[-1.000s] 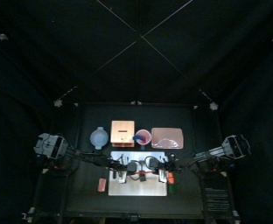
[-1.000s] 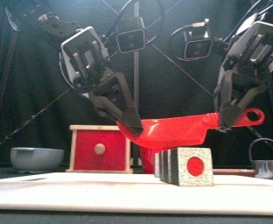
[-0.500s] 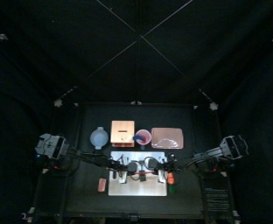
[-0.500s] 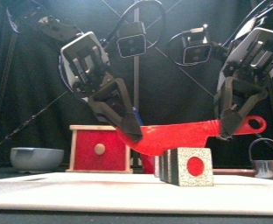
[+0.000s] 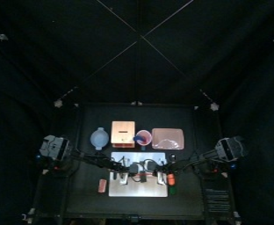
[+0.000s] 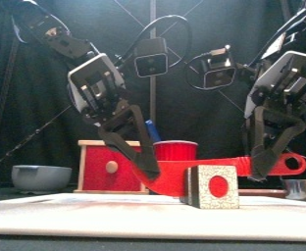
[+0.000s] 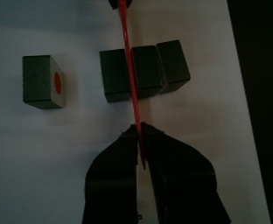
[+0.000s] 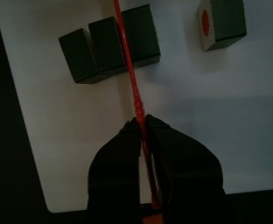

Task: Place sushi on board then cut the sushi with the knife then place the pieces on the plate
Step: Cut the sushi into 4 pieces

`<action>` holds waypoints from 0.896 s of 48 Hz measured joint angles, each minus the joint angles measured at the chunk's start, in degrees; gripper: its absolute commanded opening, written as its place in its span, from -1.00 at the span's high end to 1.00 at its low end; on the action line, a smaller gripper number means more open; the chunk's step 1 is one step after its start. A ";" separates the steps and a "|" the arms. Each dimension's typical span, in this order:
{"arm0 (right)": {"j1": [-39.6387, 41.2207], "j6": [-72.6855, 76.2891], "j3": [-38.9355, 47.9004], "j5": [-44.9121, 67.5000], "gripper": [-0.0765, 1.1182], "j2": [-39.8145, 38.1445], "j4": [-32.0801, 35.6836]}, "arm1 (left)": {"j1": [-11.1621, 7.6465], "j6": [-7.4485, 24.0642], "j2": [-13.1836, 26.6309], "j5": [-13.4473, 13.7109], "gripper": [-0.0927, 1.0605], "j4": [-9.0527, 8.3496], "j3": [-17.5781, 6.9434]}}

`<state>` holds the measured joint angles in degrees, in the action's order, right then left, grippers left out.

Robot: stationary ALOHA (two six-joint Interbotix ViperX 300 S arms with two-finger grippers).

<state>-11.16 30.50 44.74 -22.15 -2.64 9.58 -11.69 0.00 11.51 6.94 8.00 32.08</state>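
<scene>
Both grippers hold one red toy knife (image 6: 228, 168) level across the white board (image 5: 140, 190). My left gripper (image 7: 136, 133) is shut on one end and my right gripper (image 8: 139, 122) is shut on the other. In the wrist views the thin blade (image 7: 129, 70) lies along a seam of the dark green sushi roll (image 7: 146, 70), which rests on the board. One separate piece (image 7: 42, 81) with a red centre lies apart from the roll. The front view shows the knife down behind the near sushi block (image 6: 215, 186).
Behind the board stand a blue-grey bowl (image 5: 98, 136), a wooden box with a red front (image 6: 113, 162), a red cup (image 6: 177, 152) and the pink tray (image 5: 167, 138). Small orange toys lie beside the board at its left (image 5: 102, 185) and right (image 5: 172, 180).
Both grippers have come down together with the red knife. It hung above the sushi before; now its blade is down in the roll.
</scene>
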 measured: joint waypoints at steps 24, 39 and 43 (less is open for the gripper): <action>1.85 0.00 0.18 0.00 0.22 0.18 2.37 | 1.49 0.09 0.09 0.00 0.08 -3.60 0.35; 2.37 0.00 0.18 0.00 0.22 0.00 2.46 | 2.02 0.09 -0.09 0.09 0.08 -4.31 0.44; 2.37 0.00 0.09 0.00 0.22 -0.70 2.29 | 2.02 0.18 -0.62 1.14 0.08 -4.31 0.26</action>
<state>-8.79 30.50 44.82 -22.15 -3.34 11.87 -9.67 0.18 10.90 8.09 3.69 32.34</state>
